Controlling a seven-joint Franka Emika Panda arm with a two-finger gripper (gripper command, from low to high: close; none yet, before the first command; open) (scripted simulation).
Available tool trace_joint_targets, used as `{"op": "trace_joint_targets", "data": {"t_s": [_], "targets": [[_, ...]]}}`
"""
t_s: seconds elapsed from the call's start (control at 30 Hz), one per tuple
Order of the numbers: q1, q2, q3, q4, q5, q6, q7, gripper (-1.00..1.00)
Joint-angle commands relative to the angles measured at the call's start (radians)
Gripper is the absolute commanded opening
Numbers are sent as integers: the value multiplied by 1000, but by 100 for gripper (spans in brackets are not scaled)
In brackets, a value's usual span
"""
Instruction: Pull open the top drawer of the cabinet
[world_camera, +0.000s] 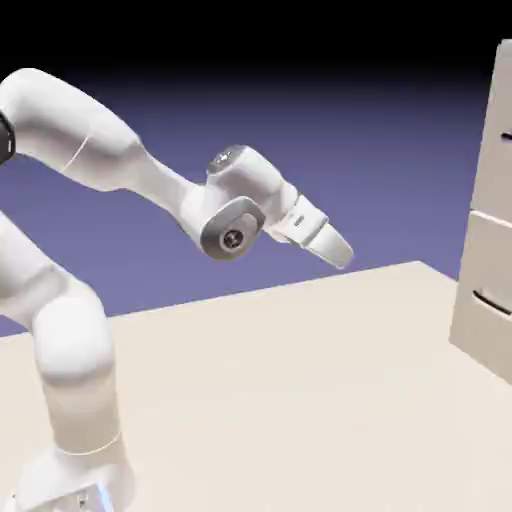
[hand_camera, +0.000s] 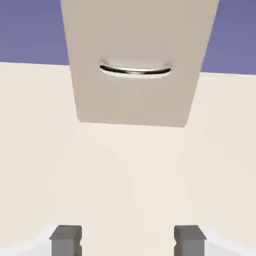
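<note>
Top drawer (world_camera: 502, 140) sat at the upper part of the cabinet (world_camera: 487, 250), shut flush, only its edge showing at the exterior view's right border. The gripper (world_camera: 340, 252) hung in open air well apart from the cabinet, above the table (world_camera: 300, 400), tilted down toward it. Its grey fingertips (hand_camera: 65, 239) stood spread apart, pinching nothing. A curved handle (hand_camera: 135, 70) on a lower cabinet front faced the hand camera.

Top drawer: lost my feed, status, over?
Gripper open, empty, short of the cabinet. Top drawer shut, untouched. Nothing in the way.
</note>
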Motion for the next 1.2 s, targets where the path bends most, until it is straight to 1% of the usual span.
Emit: {"op": "trace_joint_targets", "data": {"t_s": [0.0, 1.17], "targets": [[8, 20, -13, 25, 31, -1, -44, 0], [296, 703, -471, 902, 1129, -21, -1566, 0]]}}
